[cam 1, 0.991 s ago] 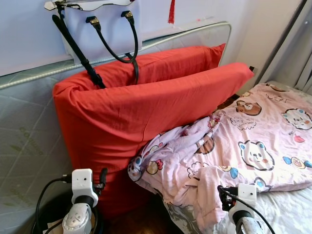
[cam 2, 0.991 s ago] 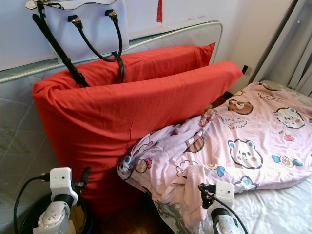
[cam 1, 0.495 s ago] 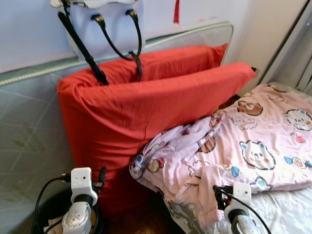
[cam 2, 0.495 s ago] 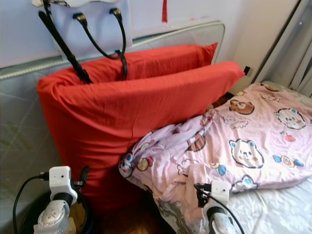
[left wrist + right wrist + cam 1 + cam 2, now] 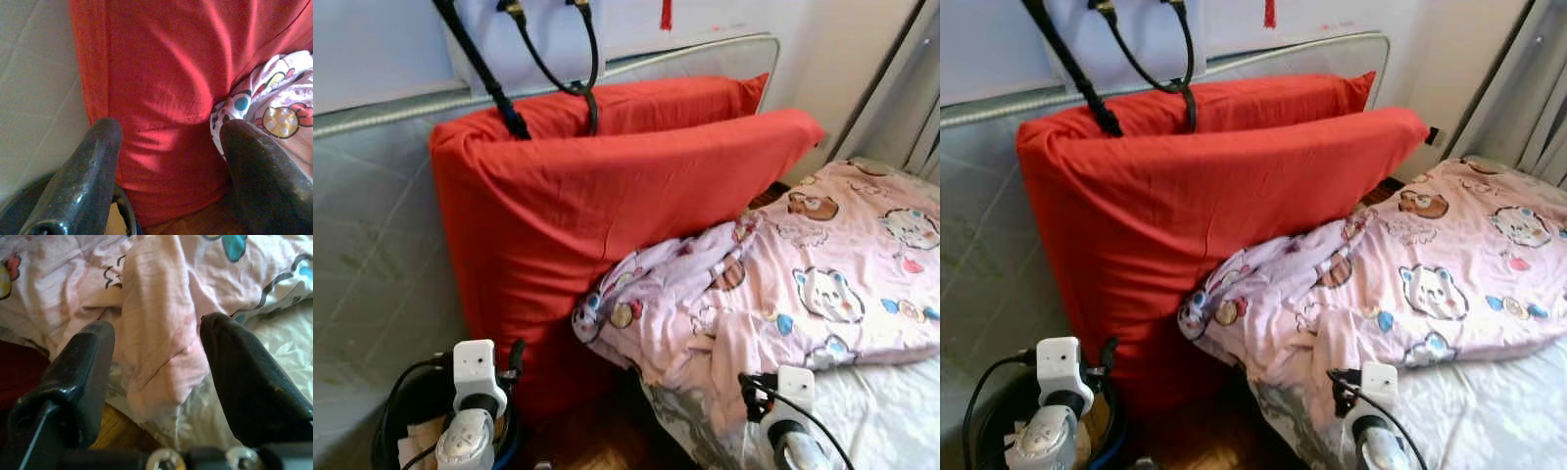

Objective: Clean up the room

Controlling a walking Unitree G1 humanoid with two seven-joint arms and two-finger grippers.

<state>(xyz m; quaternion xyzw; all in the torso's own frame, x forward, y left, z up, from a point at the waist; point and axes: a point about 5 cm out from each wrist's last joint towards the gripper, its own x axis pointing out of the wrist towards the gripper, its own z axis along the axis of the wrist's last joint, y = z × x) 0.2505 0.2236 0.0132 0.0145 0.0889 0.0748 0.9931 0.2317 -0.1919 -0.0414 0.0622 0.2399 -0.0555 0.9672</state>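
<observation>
One big red folded pad stands upright against grey mattress (image 5: 372,255) propped at wall, rear half mostly hidden behind front half. One white handbag (image 5: 524,39) with black straps hangs above, straps resting on pad top. One pink cartoon-print blanket (image 5: 783,294) crumpled on bed (image 5: 891,421), its bunched corner pressing pad's front half (blocks pad's lower right). Dark round bin (image 5: 999,421) on floor beside left gripper (image 5: 166,166), fingers apart, facing pad. Right gripper (image 5: 156,377) fingers apart, over hanging blanket fold.
</observation>
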